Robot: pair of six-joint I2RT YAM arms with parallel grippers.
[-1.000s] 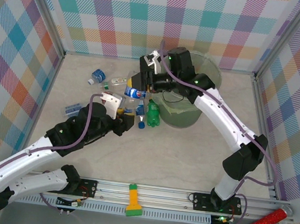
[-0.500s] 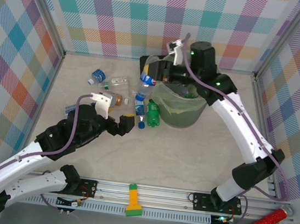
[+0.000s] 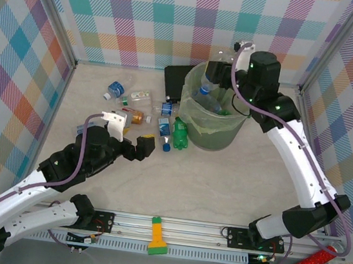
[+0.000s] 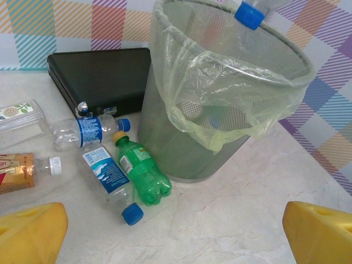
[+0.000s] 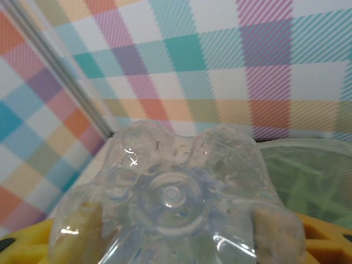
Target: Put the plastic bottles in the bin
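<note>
Right gripper — jaws closed part-way on a clear bottle, gripped near its base, with the yellow pads against its sides. The bottle hangs cap-down over the mouth of the bin; its blue cap is just above the bag-lined rim.

Left gripper — jaws spread wide, holding nothing, touching nothing, well up over the table.

On the table, left of the bin:
- green bottle, just beside the bin's foot
- blue-labelled clear bottle, alongside the green one
- second clear bottle, behind these
- brown bottle, further left
</note>
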